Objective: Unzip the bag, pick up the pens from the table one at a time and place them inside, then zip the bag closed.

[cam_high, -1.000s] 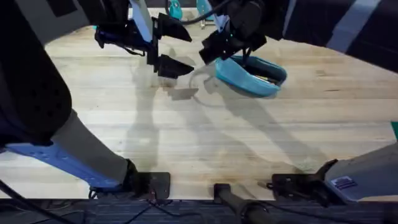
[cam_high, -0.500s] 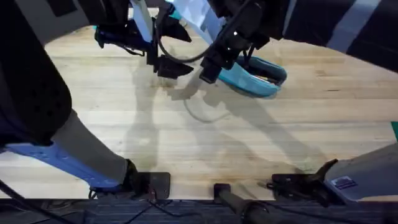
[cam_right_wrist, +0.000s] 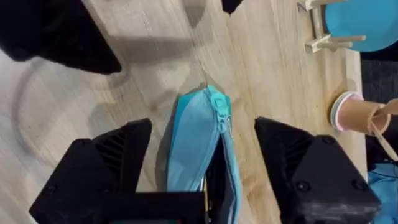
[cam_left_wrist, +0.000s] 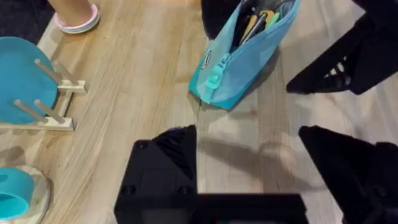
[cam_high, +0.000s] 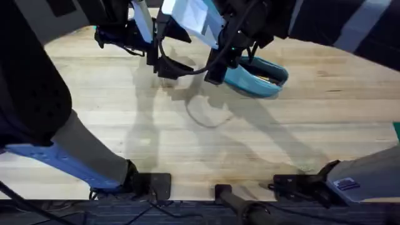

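Both grippers, left and right, gape empty; pulling the zip unbraced could drag the bag along the table.

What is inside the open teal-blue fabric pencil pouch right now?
The teal-blue fabric pencil pouch gapes unzipped; slim pens, green and yellowish among them, show at its mouth. Their lower lengths are covered by fabric.

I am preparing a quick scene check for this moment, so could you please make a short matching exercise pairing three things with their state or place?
Column 1:
1. bag
2. left gripper
3. right gripper

Column 2:
A. open, over bare table short of the pouch
B. unzipped, pens showing inside
C. open, straddling the pouch's zipper end

Pairs: 1-B, 2-A, 3-C
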Robot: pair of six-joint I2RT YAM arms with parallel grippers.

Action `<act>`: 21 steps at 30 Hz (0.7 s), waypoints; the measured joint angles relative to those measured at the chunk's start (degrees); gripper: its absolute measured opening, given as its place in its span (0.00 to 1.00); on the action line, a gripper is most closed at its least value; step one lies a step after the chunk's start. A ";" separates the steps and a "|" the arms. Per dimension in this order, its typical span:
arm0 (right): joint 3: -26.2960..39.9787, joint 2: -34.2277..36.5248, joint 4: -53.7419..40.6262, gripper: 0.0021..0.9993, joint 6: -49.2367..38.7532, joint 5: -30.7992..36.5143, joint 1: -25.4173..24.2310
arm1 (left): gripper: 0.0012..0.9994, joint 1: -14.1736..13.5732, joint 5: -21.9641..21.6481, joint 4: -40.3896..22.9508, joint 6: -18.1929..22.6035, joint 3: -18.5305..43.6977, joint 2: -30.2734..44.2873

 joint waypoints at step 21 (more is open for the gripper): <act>0.44 5.16 1.66 1.00 -5.02 -5.31 -4.25 | 0.99 0.01 0.00 -0.02 0.00 0.00 0.00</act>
